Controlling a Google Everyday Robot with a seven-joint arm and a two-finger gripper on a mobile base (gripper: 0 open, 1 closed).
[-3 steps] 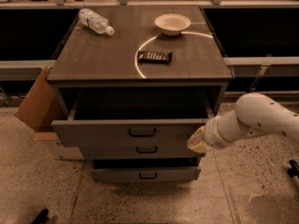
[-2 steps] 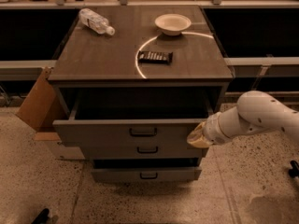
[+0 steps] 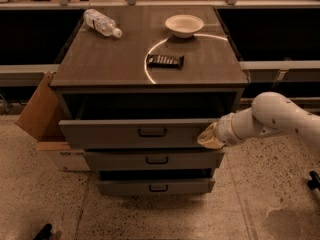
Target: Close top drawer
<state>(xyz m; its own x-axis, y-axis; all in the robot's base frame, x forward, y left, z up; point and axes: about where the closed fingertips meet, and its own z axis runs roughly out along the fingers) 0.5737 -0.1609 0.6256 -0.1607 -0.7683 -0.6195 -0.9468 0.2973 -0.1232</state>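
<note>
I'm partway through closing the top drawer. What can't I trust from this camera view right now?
- Inside of the top drawer: camera view, lost in shadow under the tabletop, so its contents are unreadable.
- End effector, at the drawer front's right end: its own body hides whether it touches the front.
- Arm: cut off by the right edge.
- Cardboard box: partly hidden behind the cabinet.

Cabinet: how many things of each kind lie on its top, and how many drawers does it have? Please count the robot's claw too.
Drawers: 3 (top drawer, middle drawer, bottom drawer)
Plastic bottle: 1
Bowl: 1
Dark packet: 1
Claw: 1, at the right end of the top drawer's front
Total: 7
</note>
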